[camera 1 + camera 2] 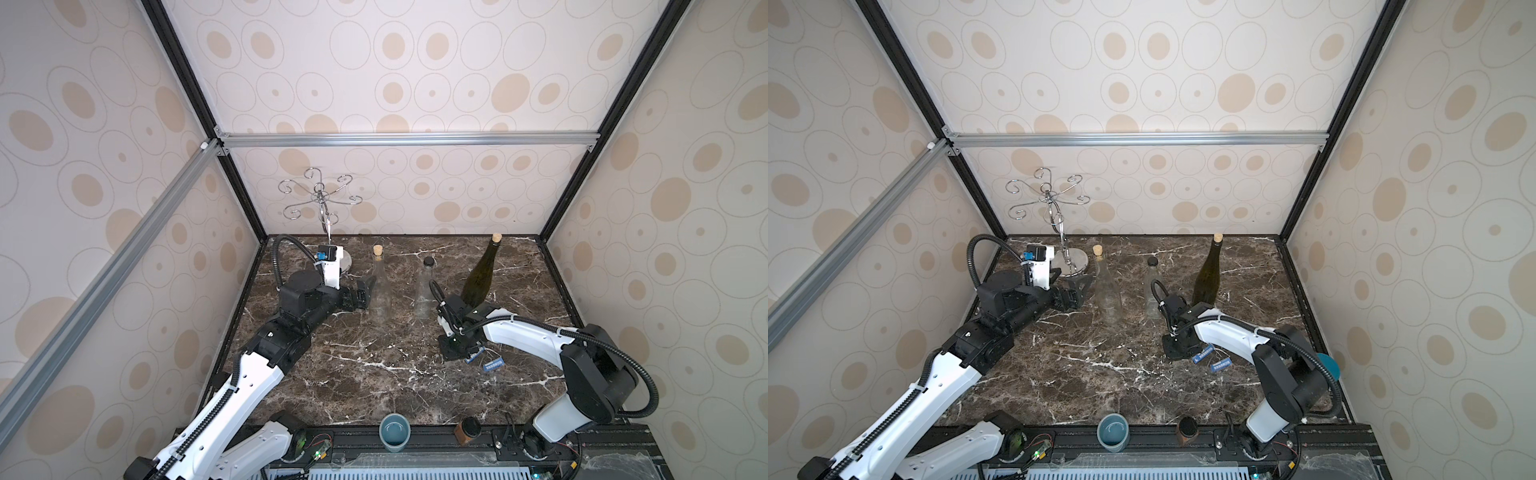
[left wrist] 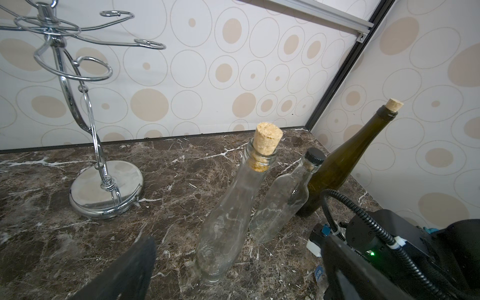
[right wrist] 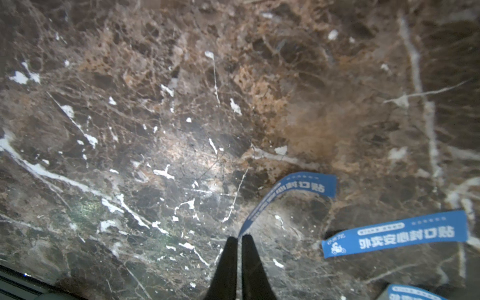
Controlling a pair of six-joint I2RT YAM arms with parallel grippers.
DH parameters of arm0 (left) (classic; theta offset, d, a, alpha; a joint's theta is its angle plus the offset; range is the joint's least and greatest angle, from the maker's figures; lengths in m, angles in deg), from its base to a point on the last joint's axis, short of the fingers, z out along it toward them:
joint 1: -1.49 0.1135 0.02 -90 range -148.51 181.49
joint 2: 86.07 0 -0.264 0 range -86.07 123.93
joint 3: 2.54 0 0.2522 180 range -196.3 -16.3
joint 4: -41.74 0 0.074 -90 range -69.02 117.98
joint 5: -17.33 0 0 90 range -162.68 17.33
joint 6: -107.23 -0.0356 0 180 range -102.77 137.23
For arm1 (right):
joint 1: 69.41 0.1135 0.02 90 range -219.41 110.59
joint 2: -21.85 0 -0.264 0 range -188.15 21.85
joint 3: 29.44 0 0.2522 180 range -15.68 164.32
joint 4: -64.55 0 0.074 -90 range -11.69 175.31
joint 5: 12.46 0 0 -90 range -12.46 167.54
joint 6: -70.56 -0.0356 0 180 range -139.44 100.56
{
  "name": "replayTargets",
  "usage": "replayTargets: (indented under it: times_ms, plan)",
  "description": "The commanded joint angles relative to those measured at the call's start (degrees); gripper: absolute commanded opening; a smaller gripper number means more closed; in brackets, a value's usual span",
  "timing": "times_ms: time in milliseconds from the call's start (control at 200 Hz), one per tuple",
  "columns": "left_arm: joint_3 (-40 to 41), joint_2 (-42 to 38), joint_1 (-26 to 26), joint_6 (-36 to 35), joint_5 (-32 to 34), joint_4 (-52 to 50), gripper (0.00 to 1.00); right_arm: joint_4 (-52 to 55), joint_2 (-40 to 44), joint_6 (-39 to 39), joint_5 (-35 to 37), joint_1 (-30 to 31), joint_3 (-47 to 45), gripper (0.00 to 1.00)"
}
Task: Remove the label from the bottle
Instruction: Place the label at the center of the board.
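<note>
Right pincer, closed, hangs low over the table. Left pincer gapes just beside the corked bottle, which looks bare. The curled blue label is pinched in the right tips; a second label lies beside them. Probably only dropping it remains.

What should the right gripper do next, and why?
Probably open the right gripper and let go: its shut jaws pinch one end of a curled blue label close over the table, beside a second label lying flat there.

The rack is standing left of the corked bottle, mid-frame. A loose label is lying lower right on the surface.
</note>
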Motion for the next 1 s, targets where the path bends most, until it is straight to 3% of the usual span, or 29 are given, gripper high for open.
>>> replayTargets:
  times_ms: [0,840,995]
  plan:
    - [-1.49,-0.45,0.26,0.28,0.07,0.58,1.00,-1.53,-1.19,-0.02,-0.37,-0.07,-0.78,0.09]
    - [-2.14,0.07,0.29,0.15,-0.28,0.33,1.00,-5.03,-4.48,-0.38,-0.81,-0.13,-2.67,0.07]
    - [-2.21,0.19,0.29,0.05,-0.19,0.38,1.00,-3.56,-3.13,-0.03,0.20,-0.14,-1.82,0.13]
